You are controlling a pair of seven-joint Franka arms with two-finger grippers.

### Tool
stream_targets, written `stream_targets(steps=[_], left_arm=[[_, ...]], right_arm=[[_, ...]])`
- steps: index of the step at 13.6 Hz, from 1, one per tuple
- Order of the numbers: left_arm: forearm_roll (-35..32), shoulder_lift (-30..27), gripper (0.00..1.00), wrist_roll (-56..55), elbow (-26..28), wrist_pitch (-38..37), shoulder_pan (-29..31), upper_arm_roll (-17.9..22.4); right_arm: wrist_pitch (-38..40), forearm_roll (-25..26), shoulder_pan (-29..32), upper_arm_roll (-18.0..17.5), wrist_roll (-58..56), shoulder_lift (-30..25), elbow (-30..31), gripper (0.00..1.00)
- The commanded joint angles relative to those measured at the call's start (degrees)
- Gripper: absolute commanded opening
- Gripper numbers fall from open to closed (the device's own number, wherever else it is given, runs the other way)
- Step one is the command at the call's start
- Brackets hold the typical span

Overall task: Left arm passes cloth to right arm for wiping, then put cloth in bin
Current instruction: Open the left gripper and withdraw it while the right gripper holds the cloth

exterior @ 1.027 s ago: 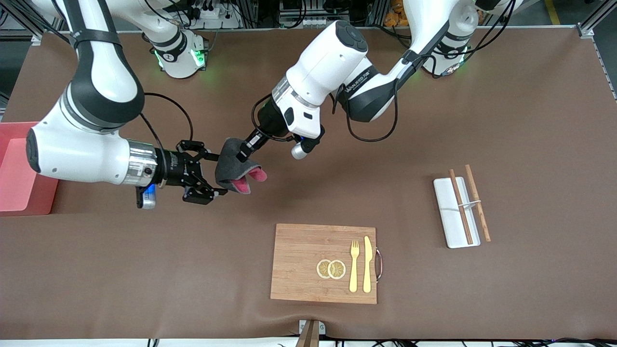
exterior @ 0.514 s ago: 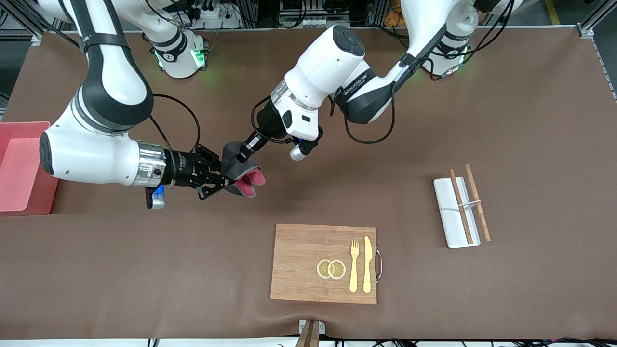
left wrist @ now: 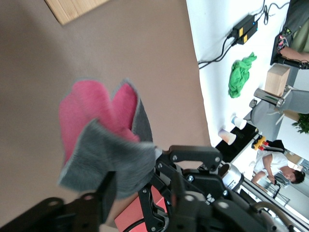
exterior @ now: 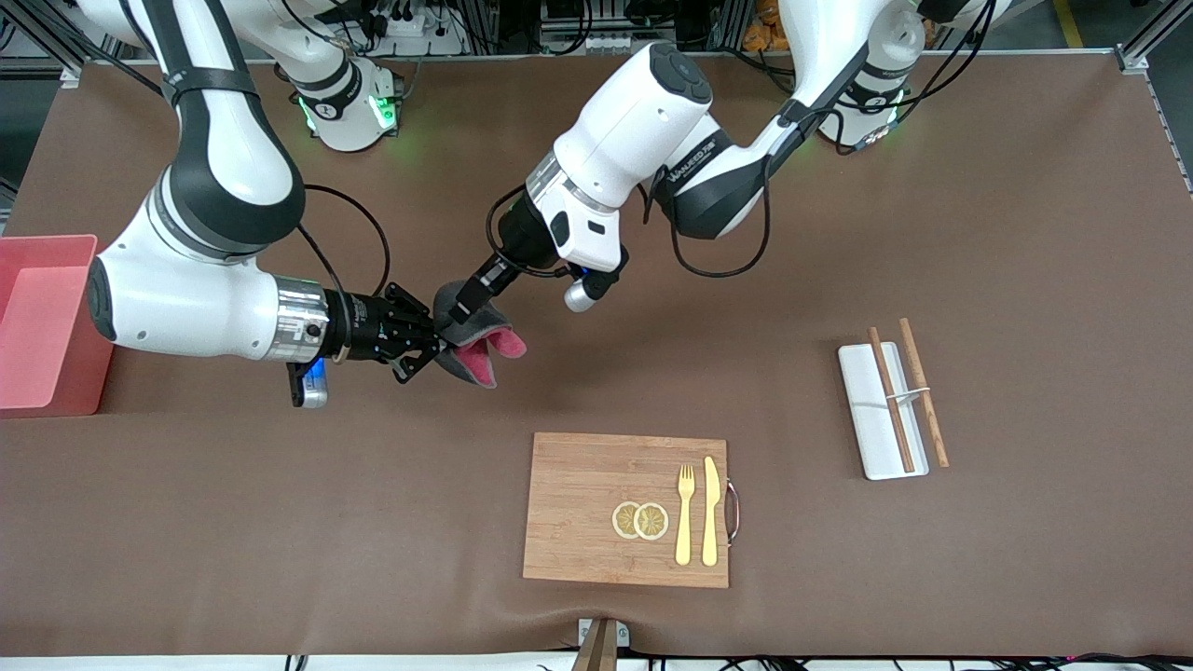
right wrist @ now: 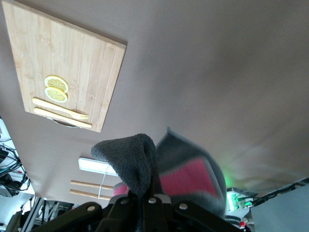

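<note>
Since before, right claw (exterior: 436,343) clamped the cloth (exterior: 477,337); left claw (exterior: 463,300) loosens above bare table.

Bin (exterior: 42,321) is cut by the front view's edge, part of it out of frame. Right hand (exterior: 438,347) fingertips are buried in the cloth (exterior: 475,335), so contact pts are hidden. Left hand (exterior: 463,300) tips sit against the cloth's top fold; they are letting go of it. Left wrist view: cloth (left wrist: 104,142) blurred at edges, board (left wrist: 72,8) corner only. Right wrist view: own fingers mostly under the cloth (right wrist: 159,169).
</note>
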State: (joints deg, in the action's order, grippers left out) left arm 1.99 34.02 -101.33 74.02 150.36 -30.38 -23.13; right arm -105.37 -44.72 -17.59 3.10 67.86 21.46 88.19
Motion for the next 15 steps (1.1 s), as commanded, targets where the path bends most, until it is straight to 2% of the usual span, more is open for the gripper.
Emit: stream_targets(steps=[1, 3, 6, 8, 10, 13, 15], left_arm=[[-0.85, -4.39, 1.0, 0.17, 0.51, -8.04, 2.78, 0.72], [-0.94, -6.5, 1.0, 1.04, 0.51, -14.1, 4.88, 0.72], [-0.94, -10.01, 1.0, 10.68, 0.59, -26.47, 10.15, 0.63], [-0.76, -12.21, 1.0, 20.25, 0.6, -35.7, 15.15, 0.37], [-0.76, -14.15, 1.0, 32.63, 0.86, -44.59, 20.42, 0.37], [-0.76, -15.38, 1.0, 55.12, 1.3, -53.83, 29.91, 0.28], [-0.85, -15.39, 1.0, 62.81, 1.47, -56.57, 34.67, 0.37]], right_arm=[[-0.01, 1.81, 0.63, 0.24, -5.87, 1.29, -0.3, 0.0], [-0.36, 5.5, 0.89, 0.42, -10.7, 2.87, -0.39, 0.0], [-4.4, 10.25, 2.47, 0.42, -19.93, 6.39, -0.3, 0.0], [-4.93, 15.07, 2.82, 0.42, -26.08, 7.36, 1.18, 0.0], [-8.35, 20.87, 3.0, 0.42, -31.26, 6.41, 6.78, 0.0], [-9.24, 22.3, 7.03, 0.68, -39.44, 5.87, 11.2, 0.0], [-10.55, 23.79, 12.81, 0.94, -48.55, 6.4, 13.31, 0.0]])
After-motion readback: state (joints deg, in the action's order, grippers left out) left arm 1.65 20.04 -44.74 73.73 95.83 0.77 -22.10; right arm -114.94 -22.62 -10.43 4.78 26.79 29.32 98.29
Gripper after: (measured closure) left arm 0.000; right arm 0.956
